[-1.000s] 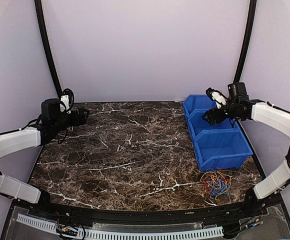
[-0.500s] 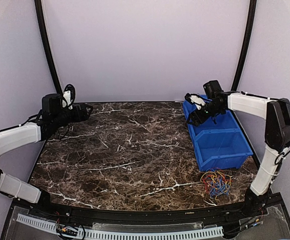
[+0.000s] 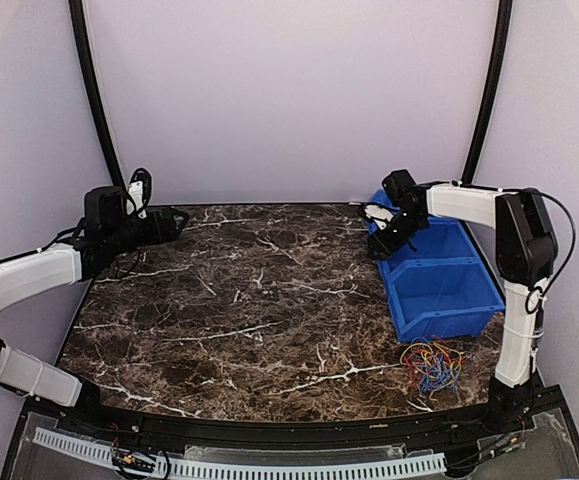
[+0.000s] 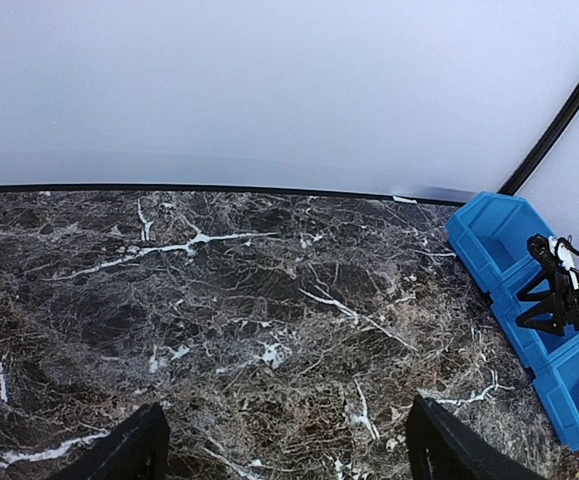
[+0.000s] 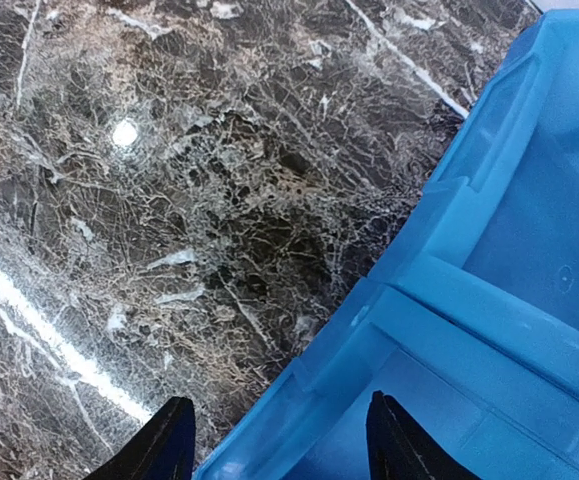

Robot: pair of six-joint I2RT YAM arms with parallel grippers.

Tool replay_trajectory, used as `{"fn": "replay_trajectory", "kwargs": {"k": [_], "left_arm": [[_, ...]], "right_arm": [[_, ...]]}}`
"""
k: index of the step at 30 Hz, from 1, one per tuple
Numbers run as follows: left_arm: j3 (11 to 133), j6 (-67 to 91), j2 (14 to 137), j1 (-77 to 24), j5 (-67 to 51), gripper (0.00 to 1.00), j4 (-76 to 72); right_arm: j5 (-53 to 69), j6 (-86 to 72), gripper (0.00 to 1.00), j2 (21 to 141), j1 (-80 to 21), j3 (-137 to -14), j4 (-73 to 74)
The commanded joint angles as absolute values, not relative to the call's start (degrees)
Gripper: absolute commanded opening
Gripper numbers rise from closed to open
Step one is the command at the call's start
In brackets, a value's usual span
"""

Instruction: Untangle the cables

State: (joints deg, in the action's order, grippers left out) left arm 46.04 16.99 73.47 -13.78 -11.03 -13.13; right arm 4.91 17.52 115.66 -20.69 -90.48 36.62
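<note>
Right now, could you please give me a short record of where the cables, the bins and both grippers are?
cables: tangled yellow, blue and red bunch on the marble table, near right corner, just in front of the blue bins
left gripper: open, empty, over the table's far left
right gripper: open, empty, over the bins' left rim, well apart from the cables
task state: cables not yet touched

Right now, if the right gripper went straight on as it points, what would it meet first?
Probably the blue bin: the right gripper points down at its rim, jaws open, with the marble table just beside. Depth is unclear.
</note>
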Motion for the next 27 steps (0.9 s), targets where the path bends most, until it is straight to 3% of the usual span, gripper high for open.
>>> {"fn": "replay_trajectory", "kwargs": {"k": [1,5,14,27], "left_arm": [[47.79,17.55,71.29,-14.27,-12.12,0.85,-12.89],[47.64,17.93,71.02,-14.33,-12.41,0.85,-13.16],[47.64,18.72,71.21,-14.33,-13.18,0.84,-13.45],[47.64,19.02,70.81,-14.33,-13.25,0.85,-13.47]], "right_arm": [[1.92,16.23,0.59,118.32,-22.53,-94.80,40.00],[0.22,16.54,0.57,119.26,-23.93,-95.65,40.28],[0.18,17.61,0.39,120.46,-25.43,-95.66,40.34],[-8.65,17.58,0.42,113.10,-25.66,-89.16,36.90]]}}
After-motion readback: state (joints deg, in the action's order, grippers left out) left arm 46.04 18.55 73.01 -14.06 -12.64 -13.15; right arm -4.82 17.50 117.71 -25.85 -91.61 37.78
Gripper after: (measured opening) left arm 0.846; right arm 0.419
